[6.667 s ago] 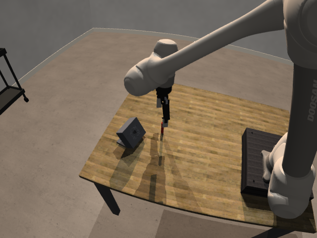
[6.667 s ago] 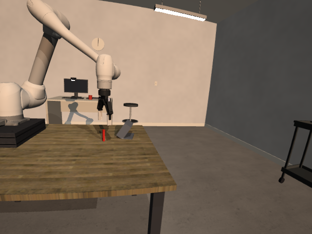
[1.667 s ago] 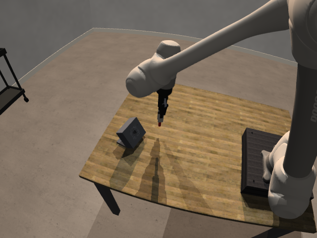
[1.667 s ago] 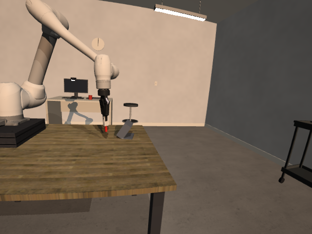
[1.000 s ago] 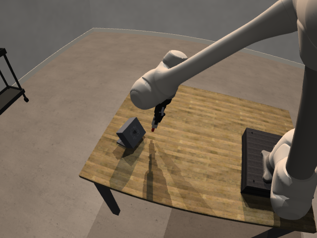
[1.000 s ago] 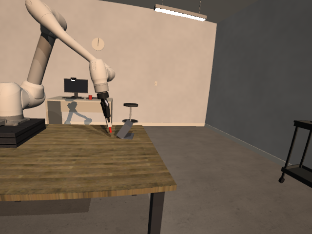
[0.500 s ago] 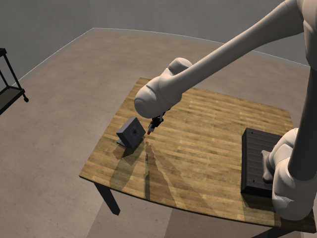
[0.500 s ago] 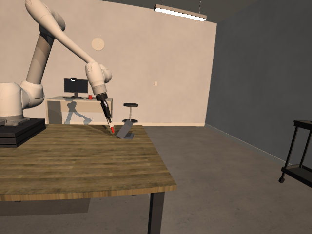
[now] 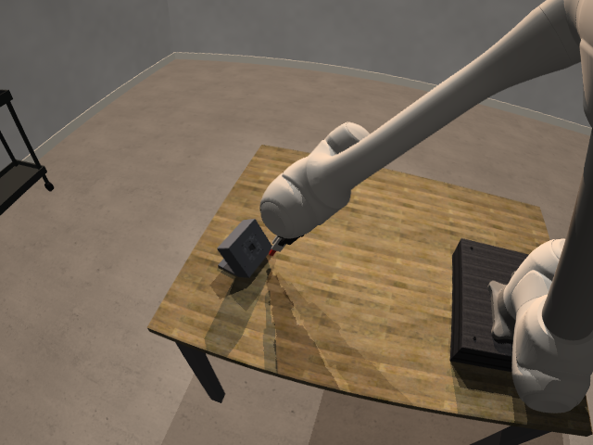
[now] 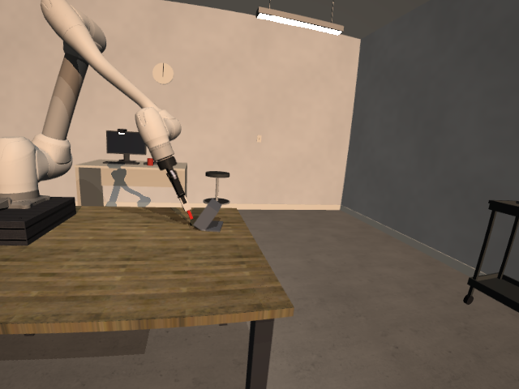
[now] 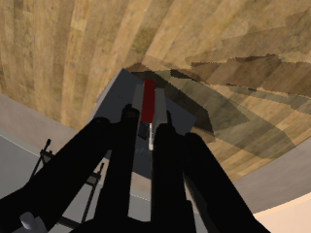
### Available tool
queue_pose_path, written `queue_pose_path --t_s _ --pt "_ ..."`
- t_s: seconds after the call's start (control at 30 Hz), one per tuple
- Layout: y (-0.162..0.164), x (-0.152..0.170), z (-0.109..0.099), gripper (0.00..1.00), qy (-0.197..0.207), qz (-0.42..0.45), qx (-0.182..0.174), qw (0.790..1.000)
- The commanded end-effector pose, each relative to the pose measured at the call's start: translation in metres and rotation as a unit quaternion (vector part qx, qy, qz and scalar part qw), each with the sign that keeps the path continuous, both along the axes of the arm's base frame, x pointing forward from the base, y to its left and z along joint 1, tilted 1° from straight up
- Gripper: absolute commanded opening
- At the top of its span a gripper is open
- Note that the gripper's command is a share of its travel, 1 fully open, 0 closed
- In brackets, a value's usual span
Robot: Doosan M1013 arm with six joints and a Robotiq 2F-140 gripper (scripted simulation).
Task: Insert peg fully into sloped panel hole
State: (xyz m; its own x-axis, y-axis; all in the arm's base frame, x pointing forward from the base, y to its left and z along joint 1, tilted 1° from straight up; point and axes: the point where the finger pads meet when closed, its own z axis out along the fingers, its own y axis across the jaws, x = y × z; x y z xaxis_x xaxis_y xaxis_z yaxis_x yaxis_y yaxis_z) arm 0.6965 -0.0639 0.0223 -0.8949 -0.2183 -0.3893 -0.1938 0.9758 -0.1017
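Observation:
The grey sloped panel (image 9: pixel 245 247) stands near the far left of the wooden table, with a dark hole (image 9: pixel 250 247) in its face. My gripper (image 9: pixel 279 243) is shut on the peg (image 9: pixel 271 251), a short red rod. The arm is tilted so the peg points at the panel's face, its tip close to the panel's right edge. In the exterior view the peg (image 10: pixel 187 211) slants down toward the panel (image 10: pixel 208 219). In the wrist view the red peg (image 11: pixel 148 100) lies over the panel (image 11: pixel 130 100) between my fingers. The hole is hidden there.
The arm's black base block (image 9: pixel 478 301) sits at the table's right side. A black cart (image 9: pixel 17 153) stands on the floor far left. The table edge lies just beyond the panel.

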Motion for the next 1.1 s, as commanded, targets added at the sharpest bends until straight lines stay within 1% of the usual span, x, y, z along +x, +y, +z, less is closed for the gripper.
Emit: queue_pose_path --t_s 0.0,0.47,1.07 --pt "0.011 -0.008 -0.004 0.0 -0.005 -0.004 0.004 1.0" --pt "0.025 -0.006 -0.003 0.0 -0.052 -0.036 0.01 0.998" --pt "0.038 -0.009 0.003 0.0 -0.115 -0.078 0.019 0.99"
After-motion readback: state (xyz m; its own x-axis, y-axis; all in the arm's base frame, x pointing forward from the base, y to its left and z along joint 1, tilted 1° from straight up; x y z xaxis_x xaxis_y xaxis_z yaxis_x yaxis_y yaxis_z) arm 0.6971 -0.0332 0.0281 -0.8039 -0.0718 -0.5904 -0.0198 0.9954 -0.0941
